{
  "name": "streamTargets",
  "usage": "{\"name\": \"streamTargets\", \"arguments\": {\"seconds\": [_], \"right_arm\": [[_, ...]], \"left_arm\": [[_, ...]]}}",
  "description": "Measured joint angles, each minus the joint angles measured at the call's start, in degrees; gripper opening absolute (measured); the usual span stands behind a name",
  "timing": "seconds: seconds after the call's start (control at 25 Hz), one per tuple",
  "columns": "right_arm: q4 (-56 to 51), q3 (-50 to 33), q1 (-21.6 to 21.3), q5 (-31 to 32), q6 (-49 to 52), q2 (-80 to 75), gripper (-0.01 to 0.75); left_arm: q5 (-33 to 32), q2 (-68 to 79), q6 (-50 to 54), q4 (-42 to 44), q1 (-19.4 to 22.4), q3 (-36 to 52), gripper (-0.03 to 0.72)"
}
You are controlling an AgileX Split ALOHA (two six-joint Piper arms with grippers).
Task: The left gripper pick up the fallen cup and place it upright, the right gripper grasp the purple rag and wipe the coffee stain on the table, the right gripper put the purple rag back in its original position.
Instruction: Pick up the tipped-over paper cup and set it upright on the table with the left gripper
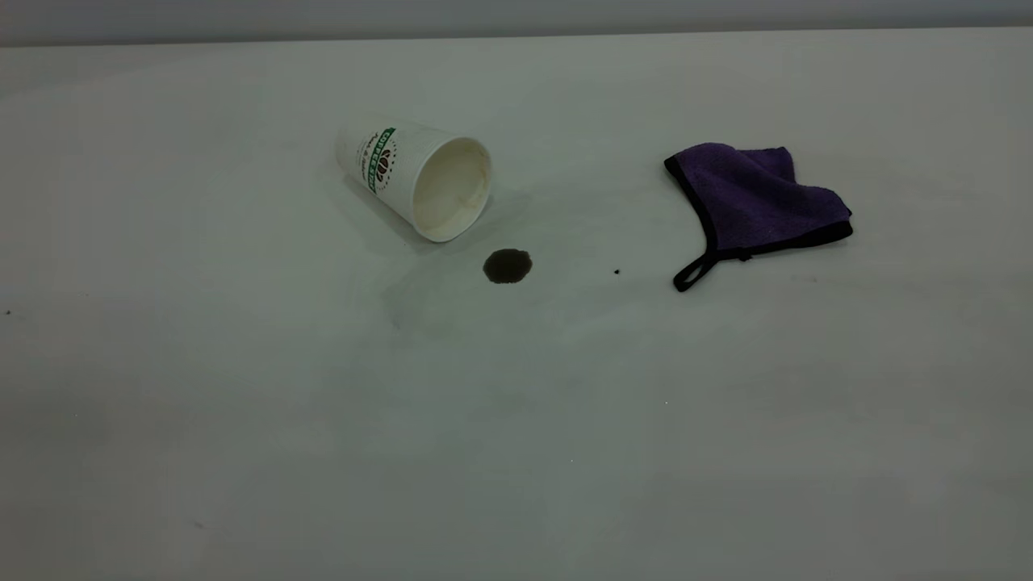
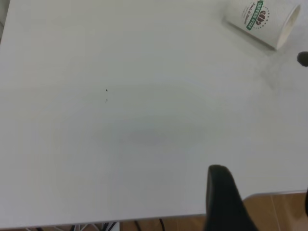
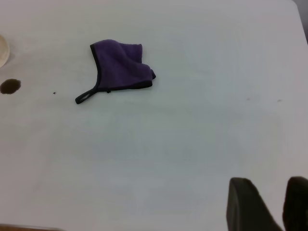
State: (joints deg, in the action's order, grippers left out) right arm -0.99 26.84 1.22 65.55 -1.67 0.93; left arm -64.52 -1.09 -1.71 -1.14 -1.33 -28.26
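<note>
The white paper cup lies on its side on the table, its mouth turned toward the coffee stain, a small dark blot just in front of it. The purple rag lies crumpled to the right, black loop toward the front. Neither gripper shows in the exterior view. In the left wrist view the cup lies far from my left gripper, which is open and empty by the table's edge. In the right wrist view the rag lies far from my right gripper, its fingers a little apart and empty.
A tiny black speck lies between the stain and the rag. The table's front edge and wooden floor show under the left gripper. The stain shows at the edge of the right wrist view.
</note>
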Motion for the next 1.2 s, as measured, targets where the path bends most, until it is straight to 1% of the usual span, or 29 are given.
{"name": "streamTargets", "arguments": {"seconds": [0.76, 0.92, 1.08, 1.2], "right_arm": [[0.0, 0.0, 0.0, 0.0, 0.0, 0.0, 0.219], [0.0, 0.0, 0.0, 0.0, 0.0, 0.0, 0.219], [0.0, 0.0, 0.0, 0.0, 0.0, 0.0, 0.219], [0.0, 0.0, 0.0, 0.0, 0.0, 0.0, 0.219]], "left_arm": [[0.0, 0.8, 0.0, 0.3, 0.0, 0.0, 0.465], [1.8, 8.9, 1.4, 2.5, 0.0, -1.0, 0.465], [6.6, 22.0, 5.1, 7.6, 0.0, -4.7, 0.465], [10.9, 33.2, 5.6, 9.2, 0.0, -8.9, 0.498]]}}
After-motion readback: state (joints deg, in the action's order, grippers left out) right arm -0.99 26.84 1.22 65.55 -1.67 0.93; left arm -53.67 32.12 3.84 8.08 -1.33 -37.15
